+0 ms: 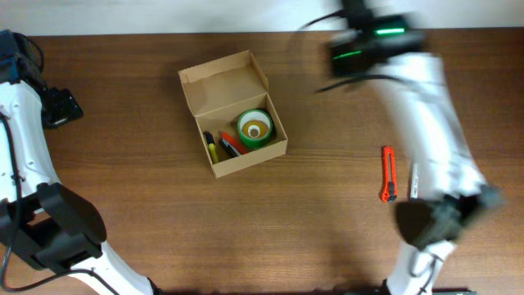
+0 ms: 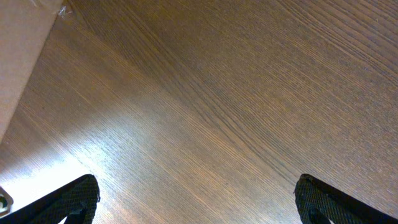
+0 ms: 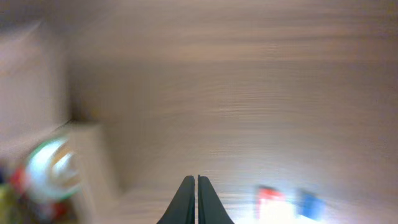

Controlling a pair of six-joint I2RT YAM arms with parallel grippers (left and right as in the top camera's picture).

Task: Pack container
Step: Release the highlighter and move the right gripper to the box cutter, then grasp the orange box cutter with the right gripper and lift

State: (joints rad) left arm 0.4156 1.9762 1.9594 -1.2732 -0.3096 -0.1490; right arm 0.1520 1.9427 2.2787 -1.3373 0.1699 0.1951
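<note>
Overhead view: the open cardboard box [image 1: 214,92] is seen at the middle of the tabletop [image 1: 327,246], with its flap lid raised at the far side. A green tape roll [image 1: 255,129], a yellow marker [image 1: 211,147] and an orange-red item [image 1: 232,145] are already held inside it. An orange utility knife [image 1: 388,174] lies flat on the tabletop, well apart to the right of the box.

The right hand [image 3: 197,200] is shown pressed together with nothing pinched. It sits right of the box and beyond it, and both the arm and the wrist view are smeared by blur. The left hand [image 2: 199,205] is spread wide over bare wood, well to the left of the box.

Packing is judged unfinished, with the knife the likely next item.

- A closed hand brought down on the thin, flat knife could skate it further from the box; the fingers would have to be parted first.
- If the blur means fast travel, the approach could overshoot, and a small blue thing [image 3: 308,205] just beside the knife, too blurred to name, could be nudged.
- The little free room beside the tape roll may leave the long knife propped on the rim.
- The light box could be shoved, or its raised flap knocked, since it is steadied by neither hand.
</note>
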